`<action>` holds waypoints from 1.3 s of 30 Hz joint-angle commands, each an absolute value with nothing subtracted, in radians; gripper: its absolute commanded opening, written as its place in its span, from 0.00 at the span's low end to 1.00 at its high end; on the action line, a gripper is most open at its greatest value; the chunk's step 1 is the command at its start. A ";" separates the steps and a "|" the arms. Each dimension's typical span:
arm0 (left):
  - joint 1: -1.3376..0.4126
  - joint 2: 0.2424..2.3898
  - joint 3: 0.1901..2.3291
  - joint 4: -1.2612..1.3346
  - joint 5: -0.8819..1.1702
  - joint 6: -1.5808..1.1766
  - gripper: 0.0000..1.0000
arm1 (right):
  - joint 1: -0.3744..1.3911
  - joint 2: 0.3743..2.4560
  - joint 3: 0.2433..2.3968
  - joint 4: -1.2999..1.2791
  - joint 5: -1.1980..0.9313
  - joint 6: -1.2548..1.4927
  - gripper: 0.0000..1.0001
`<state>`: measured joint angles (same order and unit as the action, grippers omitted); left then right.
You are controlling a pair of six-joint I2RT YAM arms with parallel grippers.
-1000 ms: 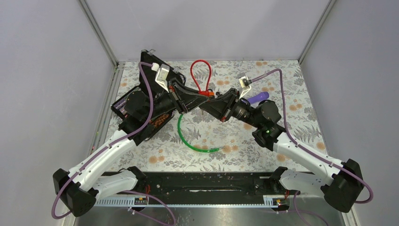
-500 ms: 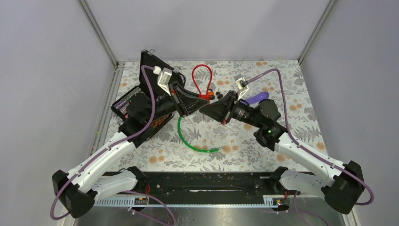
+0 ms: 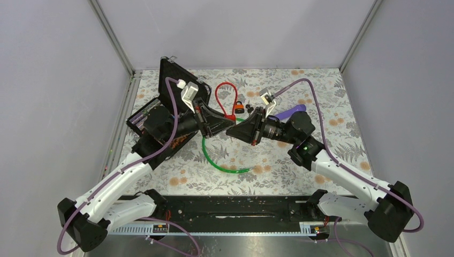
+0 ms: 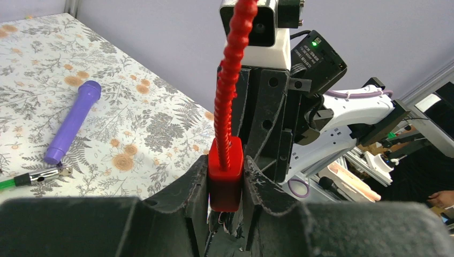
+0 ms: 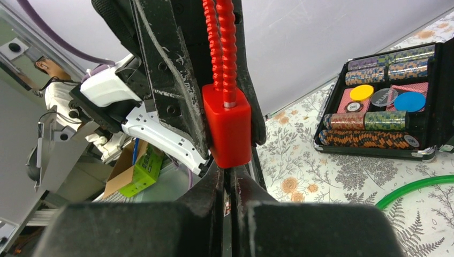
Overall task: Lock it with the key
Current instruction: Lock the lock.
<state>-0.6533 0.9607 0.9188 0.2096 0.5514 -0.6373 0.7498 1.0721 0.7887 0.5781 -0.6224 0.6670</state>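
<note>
left gripper [image 4: 225, 172] is clamped on the red lock body [image 5: 227, 126], one finger on each side of the block, holding it up off the table. the red ribbed cable [image 4: 231, 85] rises out of the top of the block and, in the view from above, loops away toward the far side over the flowered tablecloth [image 3: 326, 91].

right gripper [image 5: 231, 181] faces the left one near the middle of the table. its two fingers are pressed together, with their tips right at the lower end of the red block. whether a key sits between them cannot be told; nothing shows in the thin slit.

a small orange and black piece [image 3: 239, 106] lies on the cloth just right of the cable loop, on the far side of the two grippers. a green cable [image 3: 214, 159] curves on the cloth on the near side of them. a purple stick [image 4: 72, 120] lies to the right, partly hidden by the right arm in the top view. an open black case of poker chips [image 5: 385, 115] sits at the left, under the left arm.
</note>
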 commanded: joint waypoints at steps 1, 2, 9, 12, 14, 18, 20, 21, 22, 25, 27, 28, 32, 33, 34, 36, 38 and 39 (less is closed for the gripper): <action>-0.551 0.918 0.930 0.448 0.384 -0.640 0.00 | 0.771 1.068 0.764 0.543 -0.918 0.695 0.00; -0.549 0.918 0.926 0.453 0.368 -0.646 0.00 | 0.772 1.070 0.762 0.551 -0.912 0.706 0.00; -0.549 0.898 0.840 0.561 0.236 -0.683 0.00 | 0.773 1.097 0.729 0.664 -0.734 0.843 0.00; -0.551 0.893 0.807 0.592 0.189 -0.666 0.00 | 0.778 1.099 0.719 0.722 -0.676 0.896 0.00; -0.551 0.898 0.787 0.616 0.177 -0.654 0.00 | 0.782 1.102 0.704 0.796 -0.646 0.965 0.00; -0.552 0.910 0.780 0.611 0.176 -0.623 0.00 | 0.784 1.120 0.711 0.916 -0.677 1.048 0.00; -0.549 0.908 0.791 0.582 0.174 -0.615 0.00 | 0.783 1.115 0.728 0.849 -0.718 0.995 0.00; -0.548 0.908 0.805 0.556 0.183 -0.611 0.00 | 0.783 1.109 0.739 0.762 -0.733 0.933 0.00; -0.547 0.910 0.827 0.527 0.200 -0.608 0.00 | 0.783 1.098 0.752 0.661 -0.739 0.858 0.00; -0.535 0.925 0.913 0.441 0.301 -0.605 0.00 | 0.782 1.073 0.786 0.348 -0.750 0.598 0.00; -0.529 0.935 0.958 0.399 0.380 -0.601 0.00 | 0.782 1.069 0.806 0.201 -0.761 0.474 0.00; -0.525 0.943 0.979 0.381 0.433 -0.594 0.00 | 0.782 1.068 0.814 0.150 -0.768 0.430 0.00; -0.521 0.943 1.006 0.356 0.508 -0.572 0.00 | 0.782 1.064 0.831 0.107 -0.804 0.393 0.00; -0.519 0.941 1.006 0.355 0.510 -0.566 0.00 | 0.782 1.061 0.834 0.113 -0.812 0.399 0.00; -0.518 0.937 1.007 0.349 0.506 -0.560 0.00 | 0.782 1.059 0.836 0.121 -0.814 0.405 0.00; -0.515 0.930 1.000 0.341 0.470 -0.562 0.00 | 0.782 1.054 0.830 0.159 -0.793 0.448 0.00; -0.515 0.923 0.978 0.366 0.443 -0.576 0.00 | 0.782 1.047 0.803 0.273 -0.767 0.550 0.00; -0.515 0.923 0.964 0.390 0.435 -0.589 0.00 | 0.781 1.048 0.785 0.353 -0.750 0.615 0.00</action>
